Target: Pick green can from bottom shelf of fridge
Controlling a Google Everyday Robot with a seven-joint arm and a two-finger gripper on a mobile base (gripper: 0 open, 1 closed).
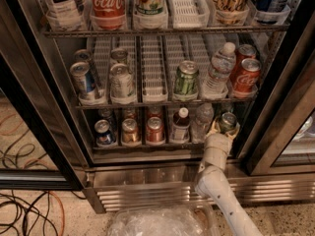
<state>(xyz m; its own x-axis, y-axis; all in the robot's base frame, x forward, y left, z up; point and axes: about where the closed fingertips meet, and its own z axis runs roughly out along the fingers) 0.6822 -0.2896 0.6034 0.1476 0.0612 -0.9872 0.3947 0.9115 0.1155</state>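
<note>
gripper (225, 128) at the right end of the bottom shelf (142, 146) in the fridge (147, 177), fingers (213, 129) pinching the green can (227, 120) between them.

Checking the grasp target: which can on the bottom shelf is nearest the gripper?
The dark green can at the far right, beside the clear bottle; the gripper is at it. The blue can, gold can and red can stand further left.

My arm (222, 193): off-white smooth tube links, bulbous joint just below the claw (225, 125); claw cream-coloured, lower right of view.
</note>
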